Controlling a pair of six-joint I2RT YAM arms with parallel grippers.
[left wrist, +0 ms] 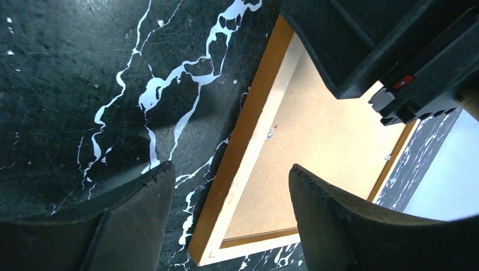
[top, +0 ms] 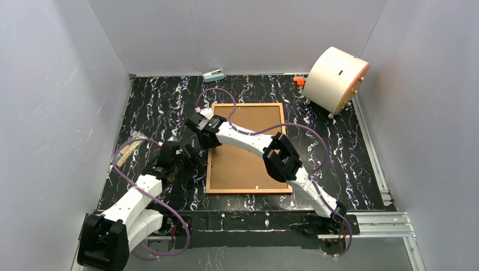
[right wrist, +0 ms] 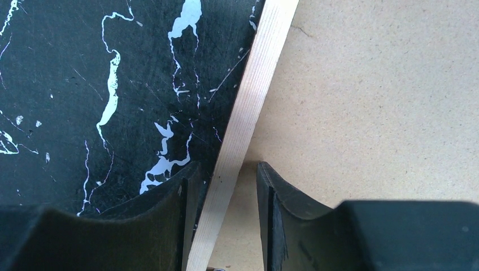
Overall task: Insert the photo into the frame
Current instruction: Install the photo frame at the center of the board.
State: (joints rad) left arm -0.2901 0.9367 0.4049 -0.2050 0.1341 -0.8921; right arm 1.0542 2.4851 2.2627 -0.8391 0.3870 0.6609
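The frame point(top: 248, 192) lies flat, back up, in the middle of the black marble table, with a plain brown backing board point(top: 243, 158) inside it. The photo is hidden. My right gripper point(top: 207, 135) stands at the frame's left rail near the middle. In the right wrist view it point(right wrist: 226, 165) is open and straddles the pale rail point(right wrist: 254, 79): the left finger is against the rail, the right finger is apart from it over the board point(right wrist: 367, 101). My left gripper point(top: 199, 159) is open above the same rail, nearer the front. Its wrist view point(left wrist: 231, 167) shows the orange-brown rail point(left wrist: 248, 118) between the fingers, untouched.
A white drum point(top: 336, 79) on its side stands at the back right. A small teal object point(top: 214, 75) and an orange piece point(top: 299, 81) lie along the back wall. A clear, sheet-like thing point(top: 133, 148) lies at the left. White walls close in three sides.
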